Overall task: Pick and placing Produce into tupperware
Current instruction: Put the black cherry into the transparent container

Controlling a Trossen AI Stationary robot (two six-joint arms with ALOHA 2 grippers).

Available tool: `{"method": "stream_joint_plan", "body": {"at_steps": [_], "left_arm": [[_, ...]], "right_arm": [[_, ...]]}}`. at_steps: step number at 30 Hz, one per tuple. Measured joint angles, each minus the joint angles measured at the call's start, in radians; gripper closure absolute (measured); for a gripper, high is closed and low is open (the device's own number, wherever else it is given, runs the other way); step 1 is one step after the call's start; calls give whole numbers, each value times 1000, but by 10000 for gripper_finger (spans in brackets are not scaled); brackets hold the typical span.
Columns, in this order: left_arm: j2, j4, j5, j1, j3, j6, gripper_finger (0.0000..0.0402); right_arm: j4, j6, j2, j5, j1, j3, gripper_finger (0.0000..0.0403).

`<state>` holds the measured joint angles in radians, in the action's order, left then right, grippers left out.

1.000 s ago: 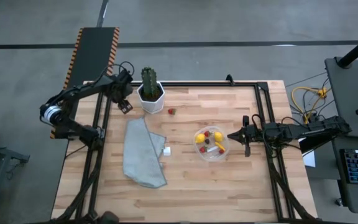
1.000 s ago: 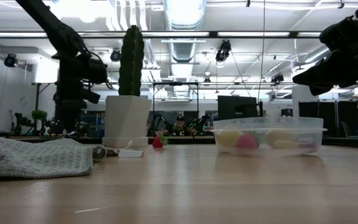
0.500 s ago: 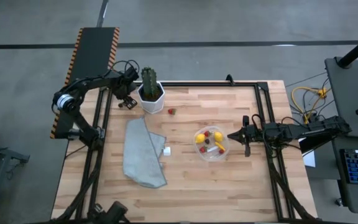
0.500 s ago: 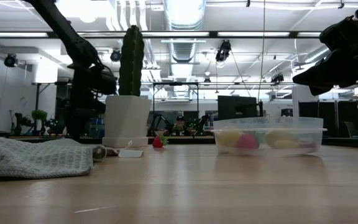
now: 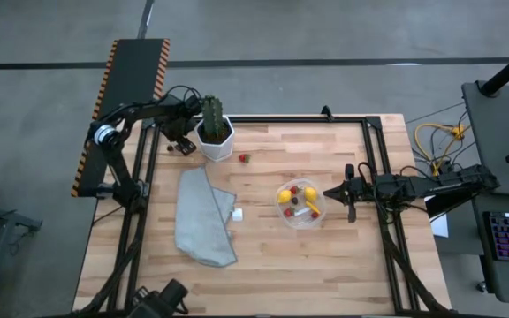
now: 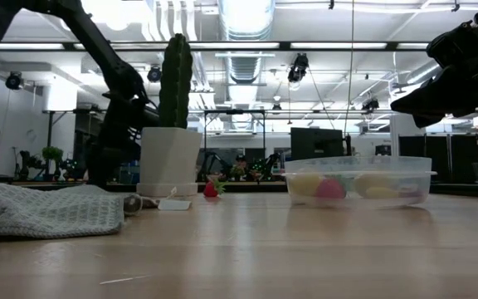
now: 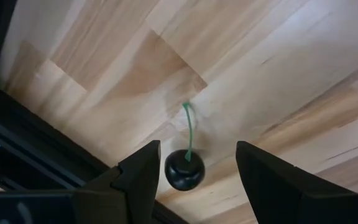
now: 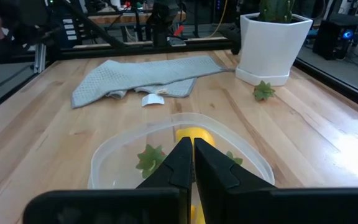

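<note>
1. Hovering low at the table's far left corner, left gripper [image 7: 191, 171] has its fingers spread, a dark cherry [image 7: 184, 169] with a green stem lying on the wood between the tips, not gripped. In the high view that gripper [image 5: 181, 141] sits just beside the white pot.
2. Right gripper [image 5: 330, 192] waits at the right table edge, just beside the tupperware; fingers [image 8: 178, 163] pressed together, holding nothing.
3. Tupperware [image 5: 300, 205]: one round clear tub, right of table centre. Inside I count two yellow lemon-like balls [image 5: 285, 196], a yellow stick and a few red berries; exact berry count cannot be told. The low view shows the tub [image 6: 359, 179] with yellow and pink shapes through its wall.
4. Outside the tub: one red strawberry [image 5: 244, 158] on the wood near the pot, well apart from the tub; same berry [image 6: 212, 189] in the low view, green leaves [image 8: 264, 91] in the right wrist view. Plus the one cherry at the left gripper.
5. One green cactus [image 5: 211, 115] upright in a white pot [image 5: 216, 140] at the far left side; it stands between the left gripper and the strawberry.
6. One grey cloth [image 5: 201, 216] crumpled left of centre, one small white cube [image 5: 238, 213] touching or just beside its right edge.
7. Wooden table [image 5: 272, 274], black frame around it.
</note>
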<state>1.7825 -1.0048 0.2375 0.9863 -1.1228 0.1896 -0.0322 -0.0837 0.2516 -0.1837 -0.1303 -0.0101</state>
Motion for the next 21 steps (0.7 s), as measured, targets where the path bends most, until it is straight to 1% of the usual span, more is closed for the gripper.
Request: {"method": "stream_joint_plan", "body": {"at_steps": [9, 16, 21], "left_arm": [[60, -61, 0, 0, -49, 3, 208], [125, -104, 5, 0, -93, 8, 235], [137, -104, 5, 1, -107, 21, 253]], "right_arm": [[0, -14, 0, 4, 0, 0, 394], [1, -14, 0, 7, 0, 0, 394], [1, -21, 0, 7, 0, 0, 394]]}}
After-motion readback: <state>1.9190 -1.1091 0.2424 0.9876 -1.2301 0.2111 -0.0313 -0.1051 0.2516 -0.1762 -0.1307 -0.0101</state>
